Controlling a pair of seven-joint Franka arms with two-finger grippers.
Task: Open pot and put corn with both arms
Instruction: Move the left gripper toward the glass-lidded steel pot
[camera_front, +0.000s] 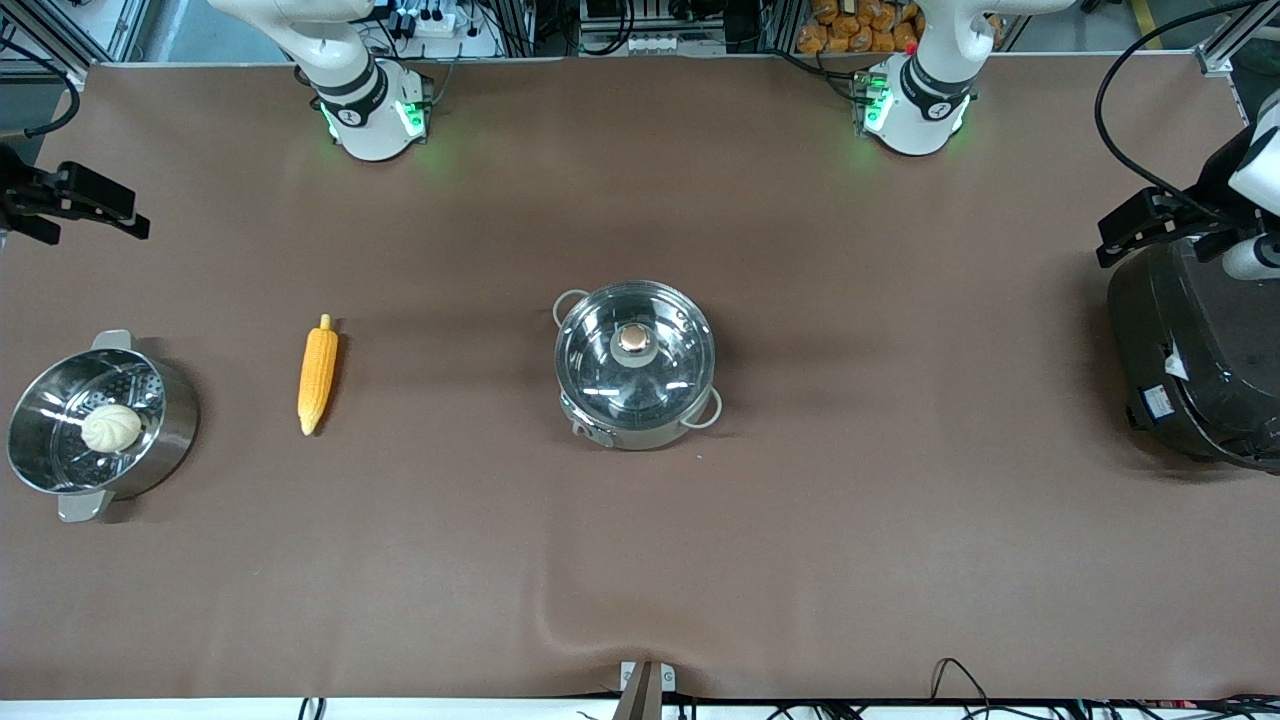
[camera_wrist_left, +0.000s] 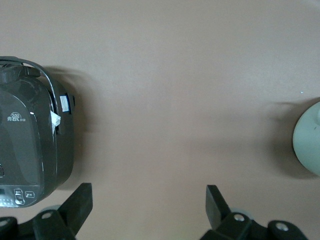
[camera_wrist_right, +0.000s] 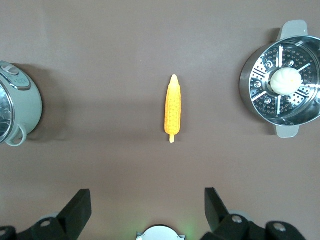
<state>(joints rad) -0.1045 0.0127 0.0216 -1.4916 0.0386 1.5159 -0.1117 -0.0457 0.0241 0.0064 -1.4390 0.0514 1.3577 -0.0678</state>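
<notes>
The shallow steel pot stands mid-table with its glass lid on and the copper knob on top. The corn lies on the table toward the right arm's end; it also shows in the right wrist view. My right gripper is open and empty, up in the air over the right arm's end of the table; the right wrist view shows its jaws wide apart. My left gripper is open and empty, up over the black cooker's edge; the left wrist view shows its jaws wide apart.
A steel steamer pot with a white bun stands at the right arm's end, beside the corn. A big black electric cooker stands at the left arm's end. The pot's edge shows in both wrist views.
</notes>
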